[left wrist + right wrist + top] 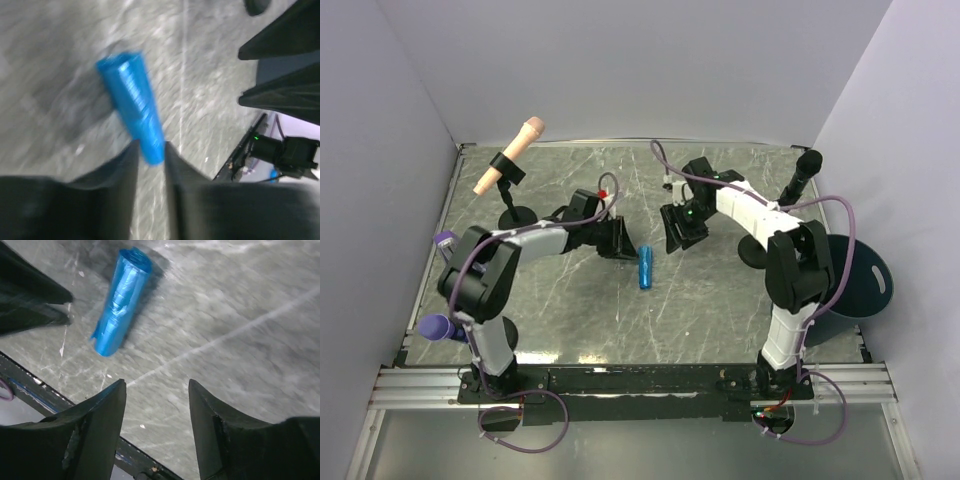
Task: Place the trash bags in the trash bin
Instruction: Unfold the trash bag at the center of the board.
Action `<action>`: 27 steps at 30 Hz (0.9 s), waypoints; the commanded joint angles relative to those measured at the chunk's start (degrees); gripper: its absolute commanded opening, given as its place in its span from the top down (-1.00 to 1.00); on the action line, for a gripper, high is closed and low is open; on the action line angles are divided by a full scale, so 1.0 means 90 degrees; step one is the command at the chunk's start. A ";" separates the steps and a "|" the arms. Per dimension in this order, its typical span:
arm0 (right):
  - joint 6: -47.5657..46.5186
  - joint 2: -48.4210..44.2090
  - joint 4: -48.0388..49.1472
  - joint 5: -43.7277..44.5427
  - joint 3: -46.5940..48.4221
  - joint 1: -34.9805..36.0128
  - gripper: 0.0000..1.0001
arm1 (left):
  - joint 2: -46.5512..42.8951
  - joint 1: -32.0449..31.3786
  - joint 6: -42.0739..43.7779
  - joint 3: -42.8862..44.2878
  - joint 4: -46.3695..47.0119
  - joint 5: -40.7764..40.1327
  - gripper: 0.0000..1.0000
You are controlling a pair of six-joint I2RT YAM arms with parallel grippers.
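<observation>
Probably light, soft and slippery, the blue roll [132, 102] lay on the table near my narrow left fingers [117, 192]; my right fingers [100, 427] stood wide.

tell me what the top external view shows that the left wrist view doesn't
Only the top external view shows the trash bin at the far right beside the right arm, and the tan microphone on its stand.
Only the left wrist view gives a close look at the left hand. Its fingers stand narrowly apart, and the near end of the blue roll shows in the gap. They do not grip it.
Both show the blue roll on the grey marbled table, and the right hand.
</observation>
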 commanded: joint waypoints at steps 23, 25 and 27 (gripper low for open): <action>0.0840 0.2455 0.0130 -0.0120 0.1089 0.1015 -0.01 | -0.1783 0.1005 0.0130 -0.1744 -0.0052 -0.0620 0.10; 0.0840 0.2505 0.0140 -0.0158 0.0992 0.1015 -0.01 | -0.1676 0.0986 -0.0006 -0.1803 0.0241 -0.0532 0.10; 0.0802 0.2524 0.0149 -0.0557 0.0953 0.0986 -0.02 | -0.1529 0.0947 -0.0114 -0.1755 0.0369 -0.0512 0.10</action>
